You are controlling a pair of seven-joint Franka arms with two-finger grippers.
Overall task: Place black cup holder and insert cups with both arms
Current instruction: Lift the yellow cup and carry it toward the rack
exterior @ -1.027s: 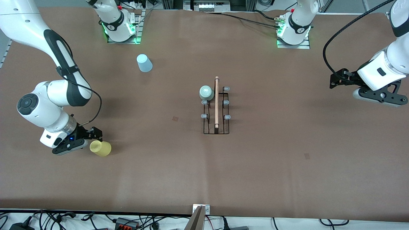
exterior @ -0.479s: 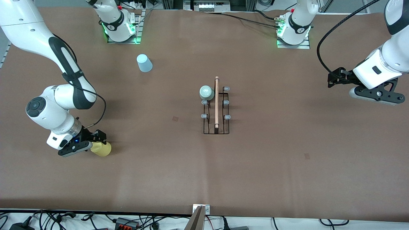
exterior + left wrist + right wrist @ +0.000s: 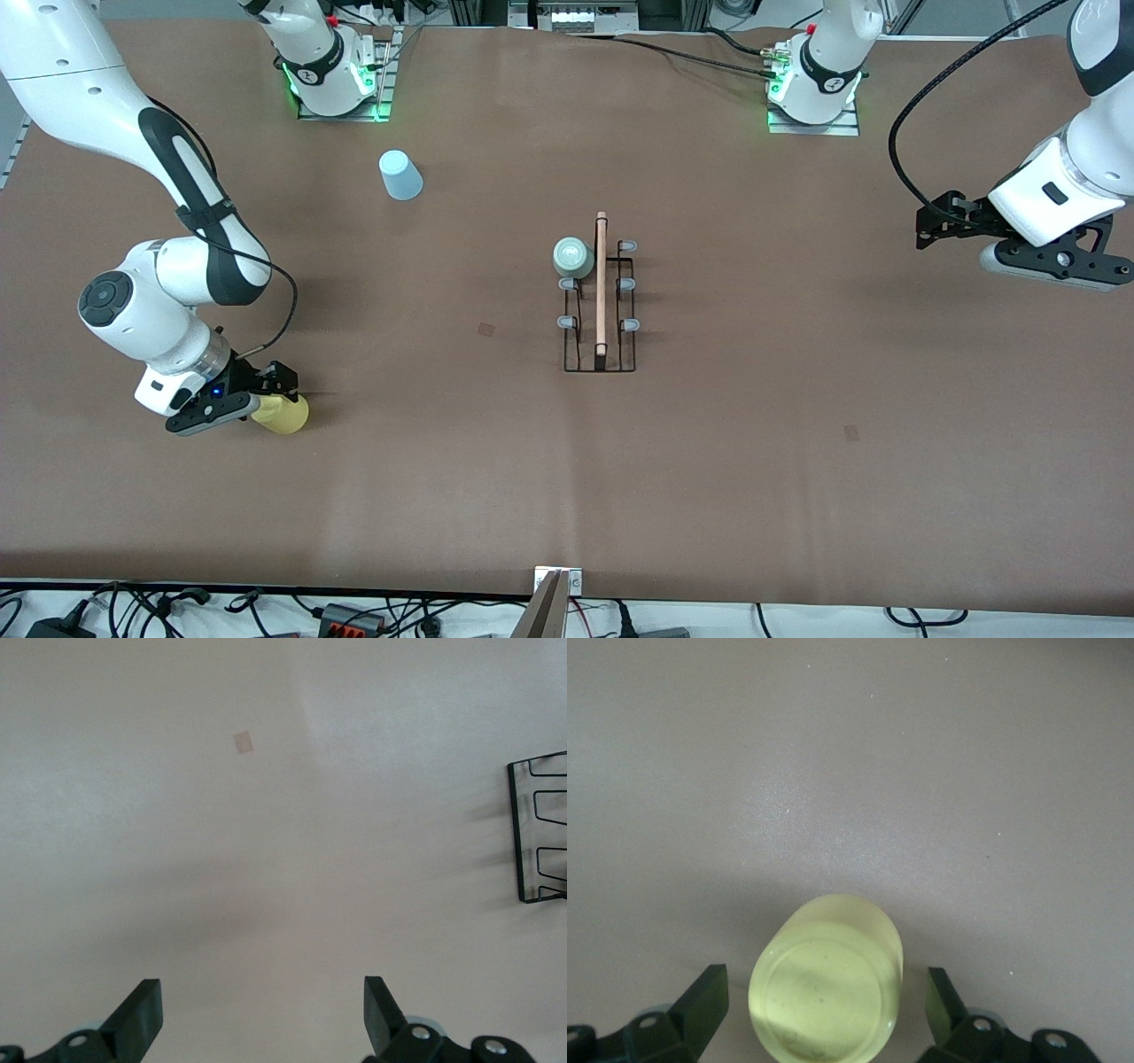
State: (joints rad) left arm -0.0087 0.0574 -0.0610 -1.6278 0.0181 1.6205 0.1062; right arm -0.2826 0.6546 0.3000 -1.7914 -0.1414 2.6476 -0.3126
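Yellow cup: the small tapered yellow plastic tumbler point(image 3: 826, 979) stands upside down between the spread fingers of the right gripper point(image 3: 266, 388), not yet clamped; likely light, thin and slippery, so best pinched across its mid wall.
Rack: one black wire cup holder with a wooden rod handle point(image 3: 601, 297), well apart toward the bench point(image 3: 797, 461) middle.
Cups: three: yellow, pale green tumbler point(image 3: 572, 256) on the rack, light blue tumbler point(image 3: 400, 175).
Left gripper point(image 3: 263, 1014): released, waits over bare bench.
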